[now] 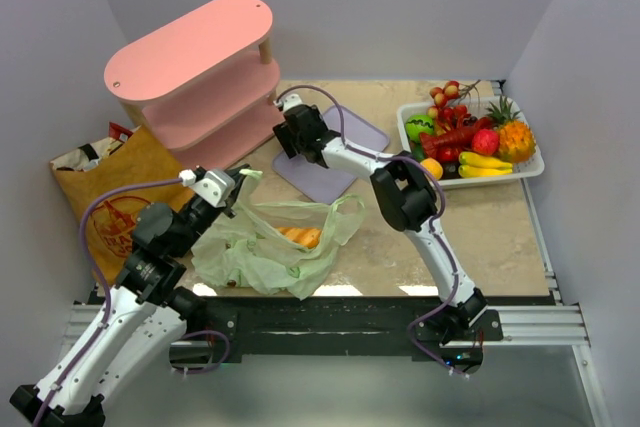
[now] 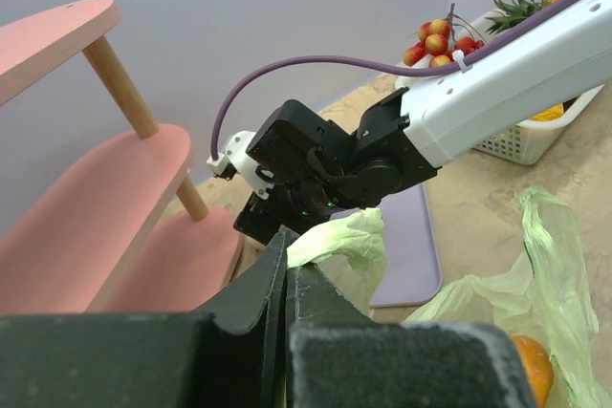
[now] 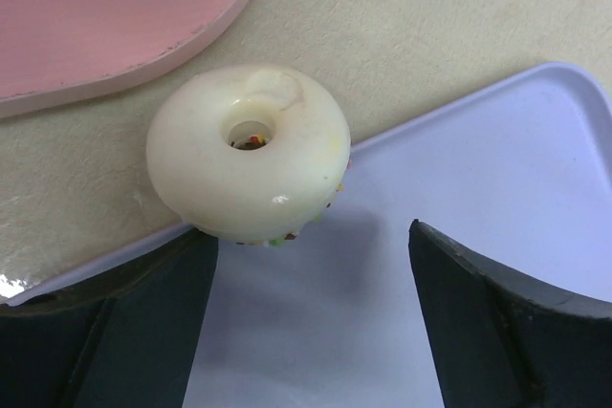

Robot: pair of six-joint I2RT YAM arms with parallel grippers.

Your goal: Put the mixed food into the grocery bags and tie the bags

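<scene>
The pale-green plastic bag [image 1: 262, 252] lies crumpled at the table's front with a golden-brown loaf [image 1: 301, 236] inside. My left gripper [image 1: 240, 179] is shut on one bag handle [image 2: 337, 240] and holds it up; the jaws [image 2: 285, 247] are pressed together on the film. The brown paper bag [image 1: 112, 187] lies at the left, with a red packet [image 1: 118, 131] poking out. My right gripper [image 1: 284, 133] is open and empty just in front of a pale round donut [image 3: 249, 161]. The donut rests on the corner edge of a lavender tray [image 3: 478, 169]. The chips bag is out of view.
A pink three-tier shelf [image 1: 200, 67] stands at the back left, close beside my right gripper. A white basket [image 1: 540, 162] of toy fruit sits at the back right, with an orange [image 1: 431, 168] inside it. The lavender tray [image 1: 335, 167] lies mid-table.
</scene>
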